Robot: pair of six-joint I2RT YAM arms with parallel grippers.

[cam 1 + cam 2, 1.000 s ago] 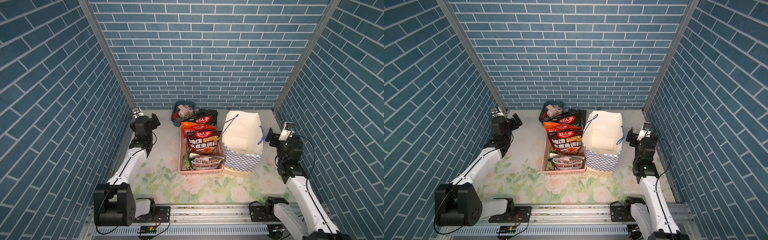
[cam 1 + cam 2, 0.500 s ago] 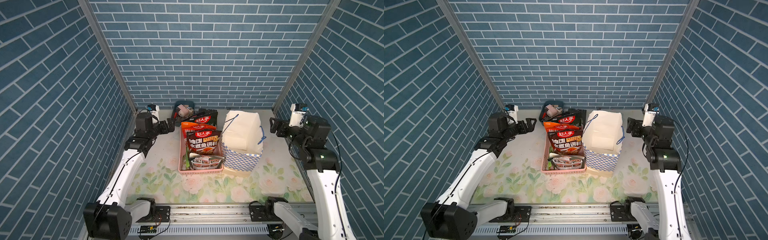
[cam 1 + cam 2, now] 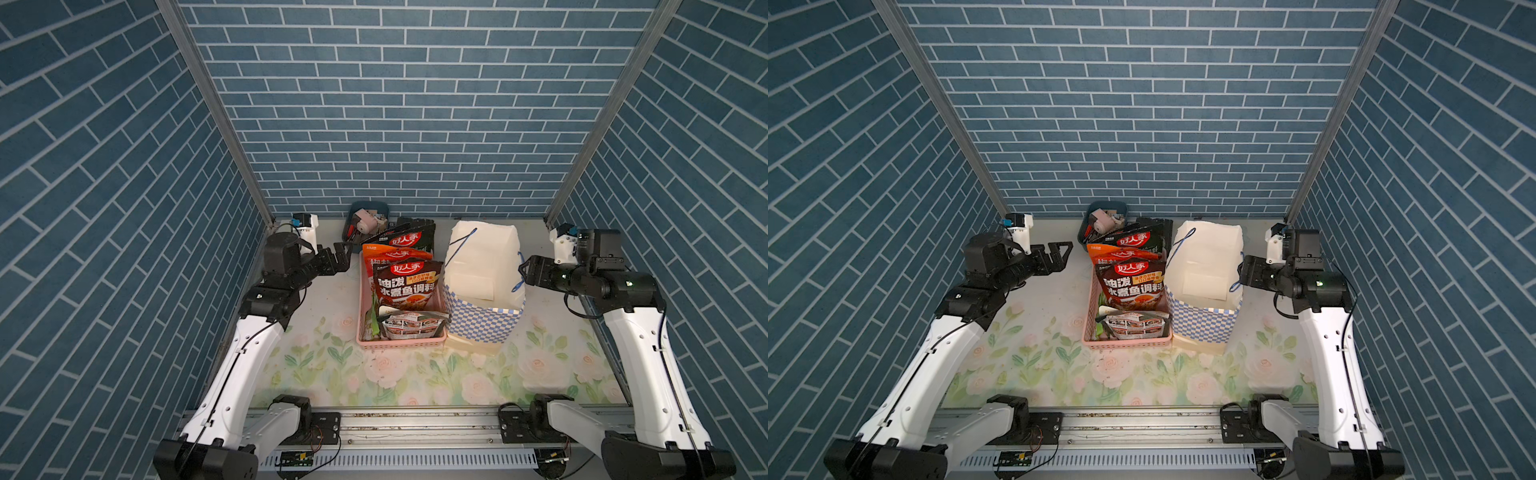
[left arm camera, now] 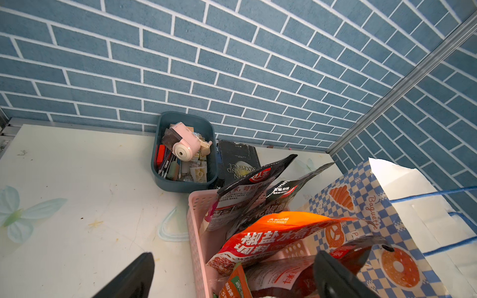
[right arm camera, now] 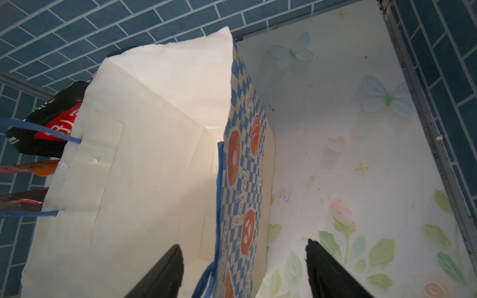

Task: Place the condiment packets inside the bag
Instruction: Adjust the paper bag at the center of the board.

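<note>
Several condiment packets stand in a pink basket point(image 3: 399, 343): a black one point(image 3: 405, 286) in front, an orange-red one point(image 3: 382, 255) behind it, and another black one point(image 3: 409, 237) at the back. The checkered bag point(image 3: 482, 320) stands open to the basket's right, its white inside point(image 5: 154, 154) empty as far as shows. My left gripper point(image 3: 343, 253) is open at the basket's far left corner, left of the orange-red packet point(image 4: 273, 237). My right gripper point(image 3: 524, 270) is open, with the bag's right wall and blue handle point(image 5: 219, 193) between its jaws, untouched.
A dark teal bin point(image 3: 365, 216) of small items sits at the back wall, with a black book point(image 4: 237, 162) beside it. Blue brick walls close three sides. The floral mat point(image 3: 415, 374) lies in front of basket and bag, ahead of the metal rail point(image 3: 415, 424).
Both arms have risen and swung inward: the left gripper to the basket's far corner, the right gripper to the bag's right edge. The right jaws have narrowed somewhat.
</note>
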